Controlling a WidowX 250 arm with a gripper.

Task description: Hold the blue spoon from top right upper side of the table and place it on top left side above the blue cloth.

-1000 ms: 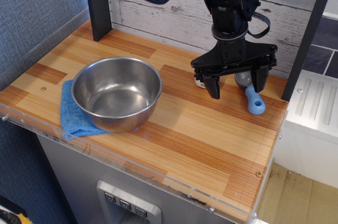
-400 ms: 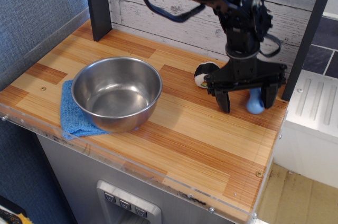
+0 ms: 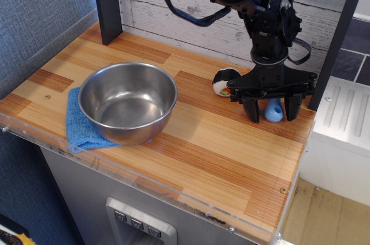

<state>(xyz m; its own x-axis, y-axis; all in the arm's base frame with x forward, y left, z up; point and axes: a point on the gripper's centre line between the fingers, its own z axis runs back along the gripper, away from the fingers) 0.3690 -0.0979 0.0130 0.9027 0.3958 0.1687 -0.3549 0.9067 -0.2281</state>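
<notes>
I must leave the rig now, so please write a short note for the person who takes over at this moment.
Gripper: open, fingers on either side of the blue spoon's handle, not closed on it.
Spoon: on the table, back right.
Blue cloth: front left, partly under the steel bowl.
Done: approach only.
Left: grasp the spoon, carry it to the left side, set it down above the cloth.

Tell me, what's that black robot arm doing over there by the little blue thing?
The robot arm has its gripper lowered at the back right of the table, fingers open on either side of the blue spoon. It hasn't closed on it or lifted it yet. A small sushi toy sits just beside it. Over on the left, a steel bowl rests on top of the blue cloth.
</notes>
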